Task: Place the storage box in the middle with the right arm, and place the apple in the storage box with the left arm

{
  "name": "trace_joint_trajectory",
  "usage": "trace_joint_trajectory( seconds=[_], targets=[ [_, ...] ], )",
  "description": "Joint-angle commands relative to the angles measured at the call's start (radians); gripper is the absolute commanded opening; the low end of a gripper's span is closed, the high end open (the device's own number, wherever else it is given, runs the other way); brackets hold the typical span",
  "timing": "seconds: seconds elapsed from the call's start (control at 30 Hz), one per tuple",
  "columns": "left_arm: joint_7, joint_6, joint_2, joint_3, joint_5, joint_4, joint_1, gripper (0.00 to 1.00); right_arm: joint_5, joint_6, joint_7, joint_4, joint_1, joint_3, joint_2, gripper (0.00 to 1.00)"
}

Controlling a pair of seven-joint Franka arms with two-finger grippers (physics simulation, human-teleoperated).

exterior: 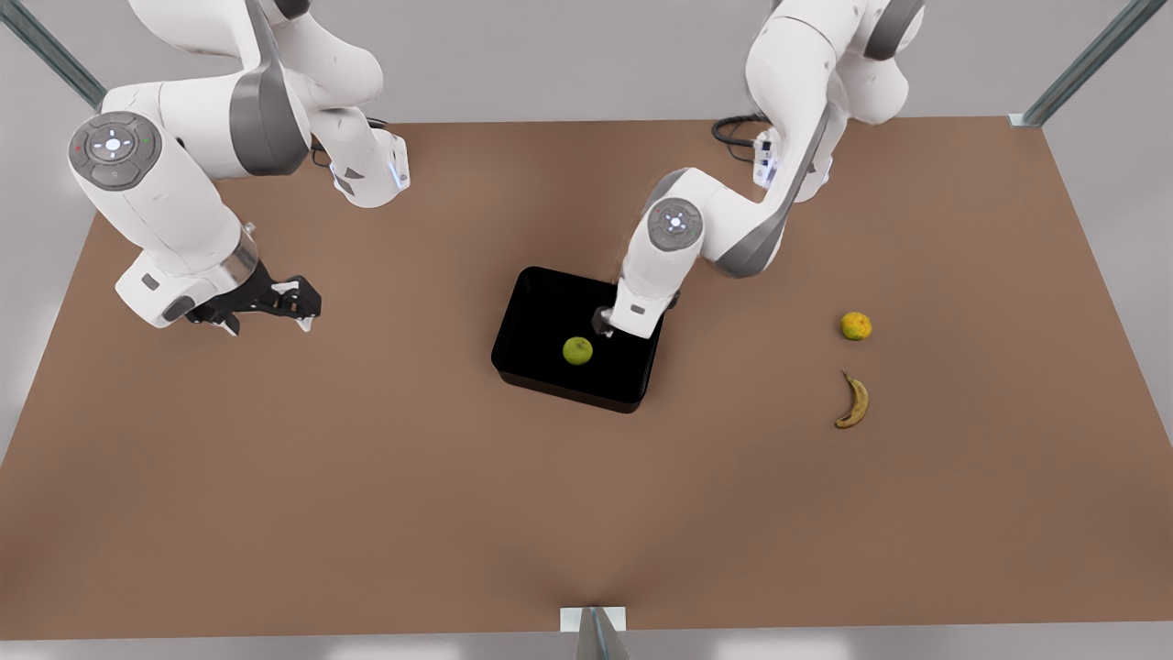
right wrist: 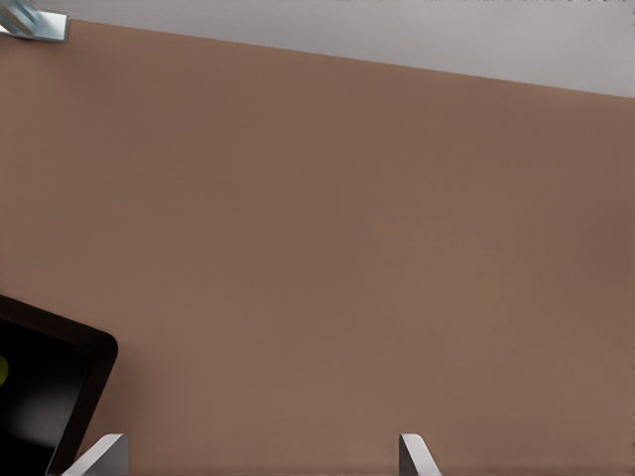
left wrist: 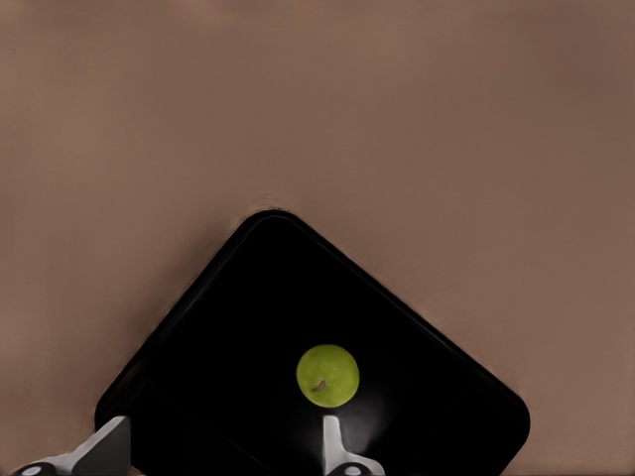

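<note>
Resting in the box [exterior: 536, 316] mid-table, the apple [exterior: 577, 350] appears delivered; left gripper [exterior: 605, 323] above it released, right gripper [exterior: 302, 307] released, waiting aside.

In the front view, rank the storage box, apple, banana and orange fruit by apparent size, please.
1. Storage box, by far the largest.
2. Banana, longer than either round fruit.
3. Apple and orange fruit: these look about alike, so I won't rank them.
</note>
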Motion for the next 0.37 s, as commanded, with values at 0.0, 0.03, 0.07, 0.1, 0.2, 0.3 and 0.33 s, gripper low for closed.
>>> trace_joint_trajectory(
  seconds=[0.0, 0.03, 0.07, 0.1, 0.2, 0.3, 0.33],
  targets=[
    [0.017, -0.012, -0.008, 0.001, -0.005, -0.002, 0.003, 1.00, 0.000, 0.000, 0.000, 0.000, 0.001, 0.000, 0.000, 1.00],
    [0.123, -0.096, -0.061, 0.001, -0.002, -0.007, 0.095, 1.00, 0.000, 0.000, 0.000, 0.000, 0.001, -0.001, 0.000, 1.00],
    [0.342, -0.178, -0.114, 0.001, 0.021, -0.008, 0.228, 1.00, 0.000, 0.000, 0.000, 0.000, 0.001, 0.000, 0.000, 1.00],
    [0.467, -0.196, -0.140, 0.002, 0.042, -0.010, 0.295, 1.00, 0.000, 0.000, 0.000, 0.000, 0.001, -0.001, 0.000, 1.00],
    [0.769, -0.282, -0.184, 0.027, 0.168, 0.004, 0.474, 1.00, 0.000, 0.000, 0.000, 0.000, 0.001, 0.000, 0.000, 1.00],
    [0.882, -0.314, -0.215, 0.018, 0.174, 0.010, 0.656, 1.00, 0.000, 0.000, 0.000, 0.000, 0.001, -0.001, 0.000, 1.00],
    [0.882, -0.323, -0.220, -0.007, 0.176, 0.013, 0.696, 1.00, 0.000, 0.000, 0.000, 0.000, 0.001, -0.001, 0.005, 1.00]
  ],
)
